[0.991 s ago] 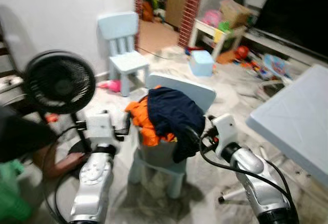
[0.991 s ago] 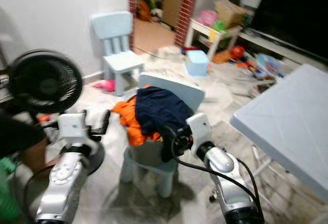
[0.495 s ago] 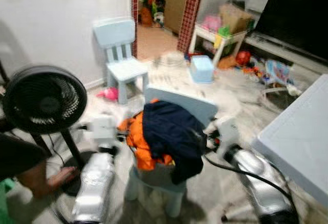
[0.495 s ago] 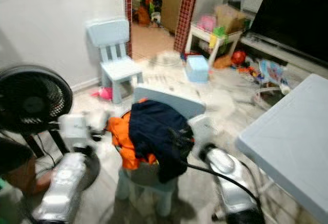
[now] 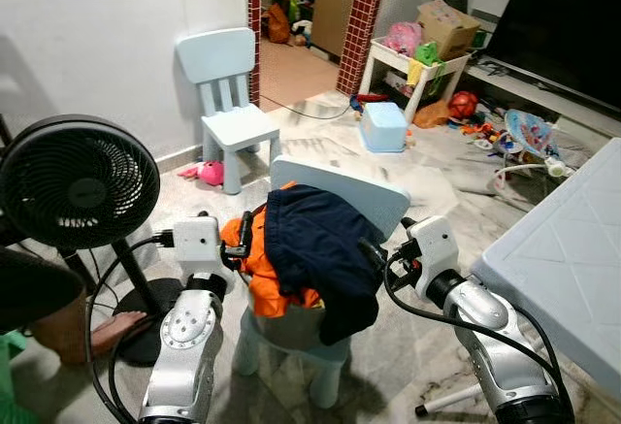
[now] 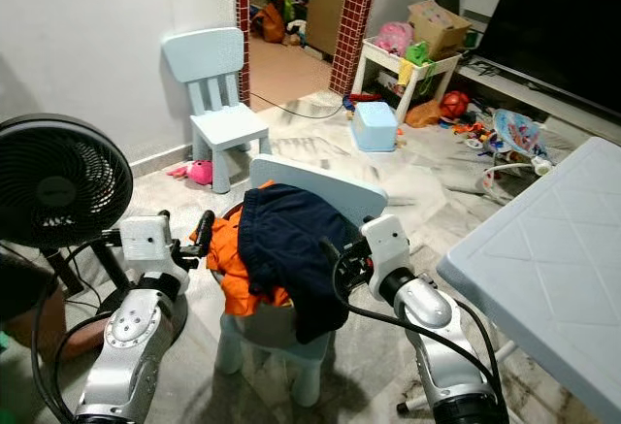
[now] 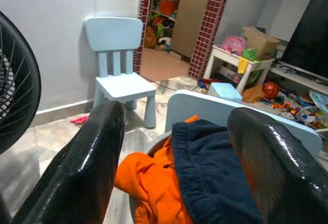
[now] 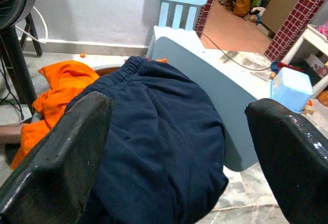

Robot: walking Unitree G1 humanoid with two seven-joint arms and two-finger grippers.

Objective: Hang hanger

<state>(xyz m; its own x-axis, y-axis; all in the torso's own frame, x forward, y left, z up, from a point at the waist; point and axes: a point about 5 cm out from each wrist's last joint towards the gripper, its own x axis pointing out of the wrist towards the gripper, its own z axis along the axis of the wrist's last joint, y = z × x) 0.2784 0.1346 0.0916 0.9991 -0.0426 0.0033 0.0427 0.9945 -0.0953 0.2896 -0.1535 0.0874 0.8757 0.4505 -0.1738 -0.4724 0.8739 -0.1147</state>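
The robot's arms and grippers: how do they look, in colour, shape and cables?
Both arms are silver and rounded, with a white box at each wrist. Black cables loop along them. The left gripper and right gripper each have two long, glossy black fingers.

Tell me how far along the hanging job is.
Nothing looks done yet. The navy garment and orange garment lie heaped on the small blue chair. In hand: the left gripper and right gripper flank the pile, jaws open, holding nothing. Left: I can make out no hanger, so finding, gripping and hanging it all remain.
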